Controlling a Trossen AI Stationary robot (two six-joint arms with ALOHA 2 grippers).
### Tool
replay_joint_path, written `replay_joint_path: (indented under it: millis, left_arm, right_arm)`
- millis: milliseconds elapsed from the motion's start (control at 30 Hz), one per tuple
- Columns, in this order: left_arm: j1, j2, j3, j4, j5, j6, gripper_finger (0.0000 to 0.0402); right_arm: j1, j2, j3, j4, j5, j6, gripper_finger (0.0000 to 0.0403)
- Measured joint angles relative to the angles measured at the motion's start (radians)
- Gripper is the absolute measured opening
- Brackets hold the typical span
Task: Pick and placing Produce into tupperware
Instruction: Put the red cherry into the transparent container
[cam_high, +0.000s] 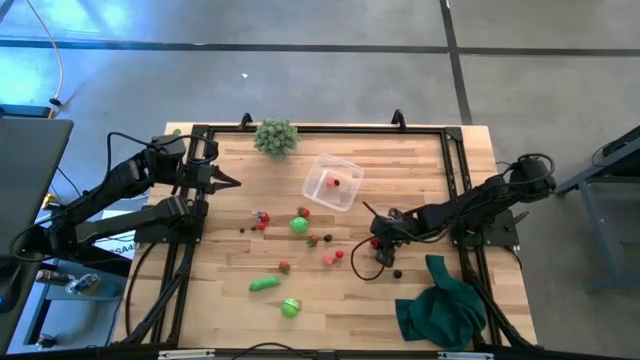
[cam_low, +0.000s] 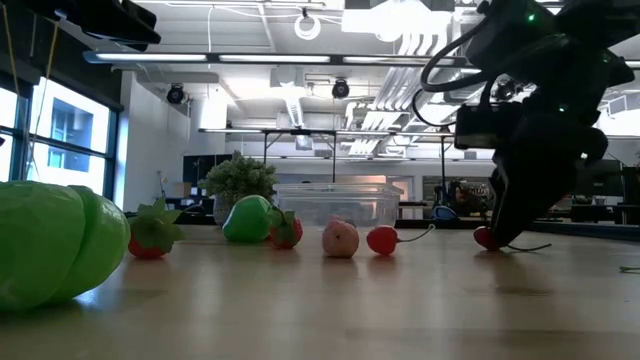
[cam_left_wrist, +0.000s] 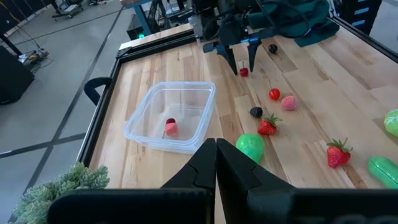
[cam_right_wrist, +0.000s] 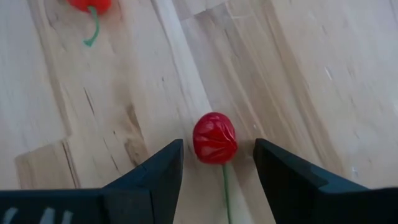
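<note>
Produce lies scattered over the wooden table (cam_high: 420, 175). Left gripper (cam_high: 232, 182) waits at the left edge, fingers pressed together. Mid-table, the clear tupperware (cam_high: 333, 183) holds two red pieces. Further right, the right gripper (cam_right_wrist: 217, 163) straddles a red cherry (cam_right_wrist: 214, 138), jaws wide, not touching it.

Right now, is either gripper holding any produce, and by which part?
Nothing is held. The right gripper stands open astride a red berry on the table; the left gripper is shut and empty.
</note>
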Motion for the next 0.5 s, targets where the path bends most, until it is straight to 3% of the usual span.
replay_joint_path:
  millis: [333,500]
  left_arm:
    - [0.000,0.000,0.000,0.000,0.000,0.000,0.0003]
    - [0.000,0.000,0.000,0.000,0.000,0.000,0.0003]
  right_arm:
    - [0.000,0.000,-0.002,0.003,0.002,-0.075,0.0191]
    - [-0.001,0.001,-0.004,0.014,0.006,-0.089,0.0166]
